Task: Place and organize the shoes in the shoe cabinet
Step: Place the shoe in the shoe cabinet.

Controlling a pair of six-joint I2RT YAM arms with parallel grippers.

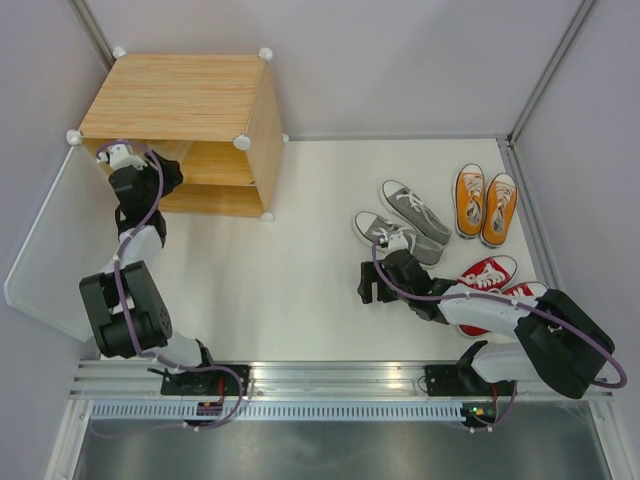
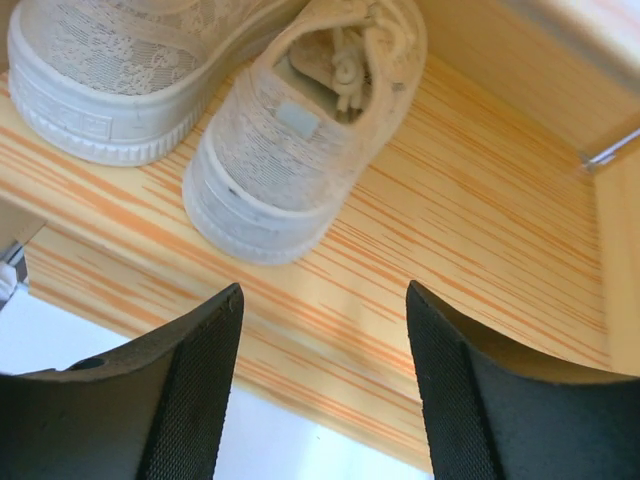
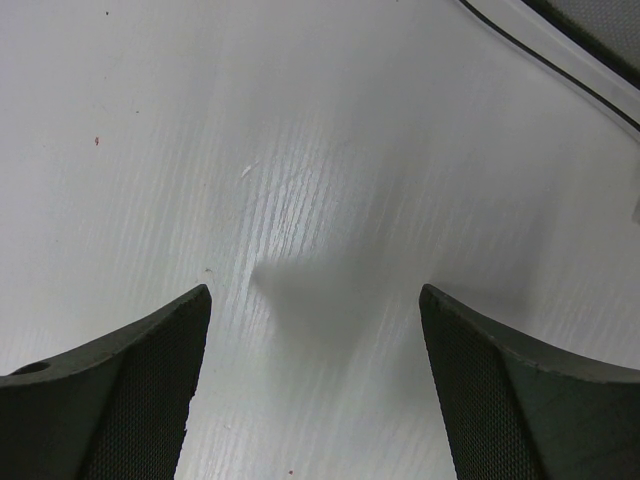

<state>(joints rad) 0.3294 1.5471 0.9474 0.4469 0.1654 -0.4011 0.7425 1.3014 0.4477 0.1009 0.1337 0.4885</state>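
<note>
Two cream shoes [image 2: 300,130] [image 2: 110,70] stand side by side, heels toward me, on a wooden board inside the shoe cabinet [image 1: 180,95]; which level it is I cannot tell. My left gripper [image 2: 323,290] is open just behind the right cream shoe's heel, with nothing between its fingers. In the top view my left arm [image 1: 140,195] reaches into the cabinet's open front. On the white table at the right lie the grey pair [image 1: 405,222], the orange pair [image 1: 485,205] and the red pair [image 1: 487,272], one red shoe partly under my right arm. My right gripper [image 1: 372,285] [image 3: 315,290] hangs open over bare table, just in front of the grey shoes.
The cabinet's pale door panel [image 1: 40,250] lies swung open at the far left, beside my left arm. Grey walls and metal frame posts [image 1: 545,75] close in the table. A metal rail [image 1: 330,375] with both arm bases runs along the near edge.
</note>
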